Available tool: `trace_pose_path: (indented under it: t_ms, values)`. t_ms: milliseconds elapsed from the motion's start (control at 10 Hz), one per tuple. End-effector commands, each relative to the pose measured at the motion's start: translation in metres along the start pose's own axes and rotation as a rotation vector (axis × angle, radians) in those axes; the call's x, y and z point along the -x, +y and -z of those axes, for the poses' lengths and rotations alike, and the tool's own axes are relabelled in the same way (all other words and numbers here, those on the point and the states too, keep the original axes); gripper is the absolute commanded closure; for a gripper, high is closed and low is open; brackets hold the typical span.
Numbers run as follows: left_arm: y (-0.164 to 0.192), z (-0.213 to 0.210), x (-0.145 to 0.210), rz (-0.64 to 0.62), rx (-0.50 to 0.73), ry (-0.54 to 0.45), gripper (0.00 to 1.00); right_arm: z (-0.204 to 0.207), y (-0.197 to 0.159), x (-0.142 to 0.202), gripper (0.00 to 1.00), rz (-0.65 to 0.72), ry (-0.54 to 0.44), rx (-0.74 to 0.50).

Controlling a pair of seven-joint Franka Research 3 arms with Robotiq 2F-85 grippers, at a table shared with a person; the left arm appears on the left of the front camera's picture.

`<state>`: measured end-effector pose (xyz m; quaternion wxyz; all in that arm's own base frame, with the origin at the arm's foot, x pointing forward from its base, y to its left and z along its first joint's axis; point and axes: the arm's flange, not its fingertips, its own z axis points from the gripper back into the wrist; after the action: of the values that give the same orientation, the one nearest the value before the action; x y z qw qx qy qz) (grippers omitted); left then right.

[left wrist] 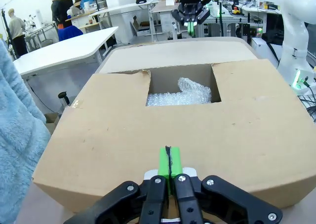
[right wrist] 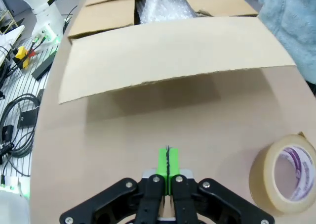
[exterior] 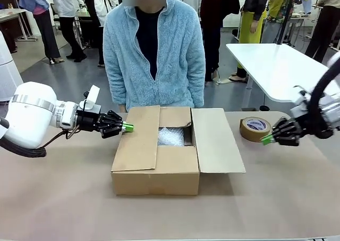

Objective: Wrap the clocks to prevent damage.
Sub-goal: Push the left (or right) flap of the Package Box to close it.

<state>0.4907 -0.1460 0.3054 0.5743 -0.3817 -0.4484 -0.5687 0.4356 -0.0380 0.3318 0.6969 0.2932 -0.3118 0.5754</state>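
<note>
Left wrist view: the bundle (left wrist: 180, 93) lies in the box (left wrist: 123, 135), at 12 o'clock from my left claw (left wrist: 170, 162), long axis 9-to-3. Both claws are pinched closed and empty. My right claw (exterior: 267, 140) sits farther off.

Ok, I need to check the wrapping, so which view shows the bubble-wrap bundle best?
The left wrist view: it looks through the gap between the flaps onto the bubble-wrap bundle in the box. The front view shows a smaller patch; the right wrist view, a cropped part.
</note>
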Motion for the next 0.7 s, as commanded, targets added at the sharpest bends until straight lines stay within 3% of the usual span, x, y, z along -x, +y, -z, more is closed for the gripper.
trace_pose_path:
  t_ms: [0, 600]
  values:
    - [-0.001, 0.002, 0.003, 0.019, -0.012, 0.011, 0.99, 0.030, -0.022, -0.004, 0.99, 0.011, 0.001, -0.002]
    - [-0.001, 0.002, 0.003, 0.019, -0.012, 0.011, 0.99, 0.082, -0.021, -0.022, 0.99, -0.010, -0.199, -0.144]
